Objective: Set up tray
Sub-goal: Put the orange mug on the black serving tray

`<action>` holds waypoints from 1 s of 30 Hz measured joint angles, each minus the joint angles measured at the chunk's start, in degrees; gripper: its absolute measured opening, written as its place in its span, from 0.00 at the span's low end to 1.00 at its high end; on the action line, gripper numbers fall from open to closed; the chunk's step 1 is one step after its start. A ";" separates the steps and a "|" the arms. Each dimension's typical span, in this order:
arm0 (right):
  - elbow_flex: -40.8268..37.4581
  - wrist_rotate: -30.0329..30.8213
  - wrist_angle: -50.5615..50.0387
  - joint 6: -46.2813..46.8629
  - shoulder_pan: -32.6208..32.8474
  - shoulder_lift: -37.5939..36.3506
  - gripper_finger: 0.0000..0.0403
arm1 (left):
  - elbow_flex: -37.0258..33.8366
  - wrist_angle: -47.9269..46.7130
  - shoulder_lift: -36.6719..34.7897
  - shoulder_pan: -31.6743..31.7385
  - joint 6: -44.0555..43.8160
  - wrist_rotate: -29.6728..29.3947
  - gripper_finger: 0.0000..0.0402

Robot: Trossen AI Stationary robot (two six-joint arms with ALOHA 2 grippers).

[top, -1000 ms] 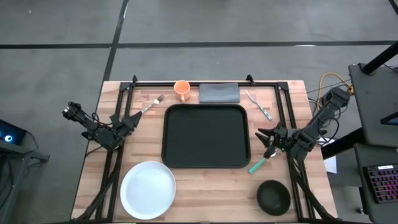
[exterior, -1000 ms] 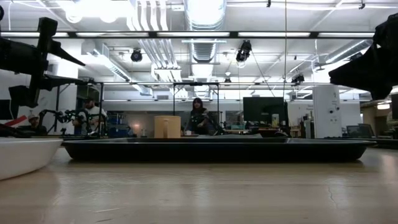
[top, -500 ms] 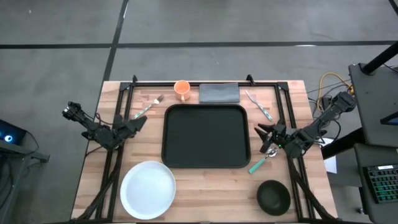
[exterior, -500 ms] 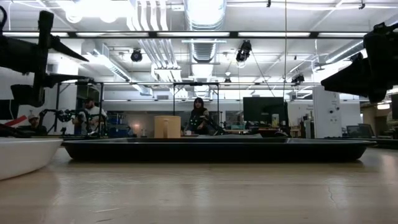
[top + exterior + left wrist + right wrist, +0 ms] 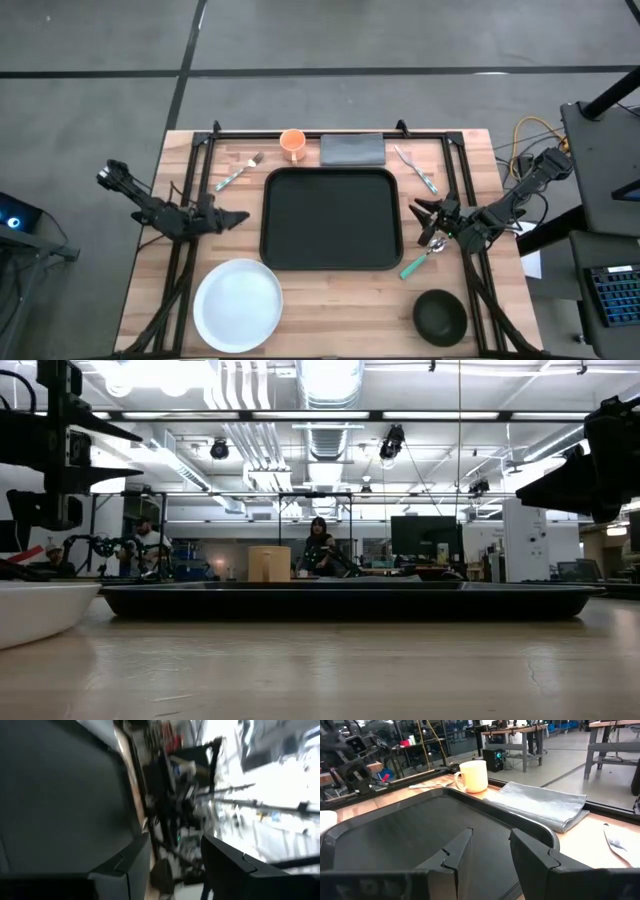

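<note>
Tray [image 5: 331, 219]: black, rounded corners, raised rim; flat at the centre of the wooden surface [image 5: 330, 315], nothing on it. Oblong, its longer axis running left to right, edges square with the surface's edges.
Left gripper [image 5: 236, 217]: hovering just left of the tray, pointing at it, fingers spread with nothing between them.
Right gripper [image 5: 418, 211]: just right of the tray, pointing at it, fingers spread and empty, above a green-handled spoon [image 5: 421, 256].
White plate [image 5: 238, 304]: near-left.
</note>
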 joint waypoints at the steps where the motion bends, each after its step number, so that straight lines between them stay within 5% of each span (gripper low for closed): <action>1: 0.00 0.00 0.00 0.00 0.00 0.00 0.31 | 0.00 0.08 0.84 -0.01 -0.03 1.56 0.39; 21: 0.00 0.02 -0.02 0.09 0.00 0.00 0.31 | 0.00 0.12 14.51 0.01 -4.31 2.60 0.39; 24: 0.00 0.04 -0.02 0.04 0.00 0.00 0.31 | -0.02 -0.01 15.06 0.50 -5.65 -1.00 0.39; 30: 0.00 0.07 -0.03 -0.18 -0.01 0.00 0.31 | 0.11 -0.33 14.78 0.88 14.69 -3.82 0.39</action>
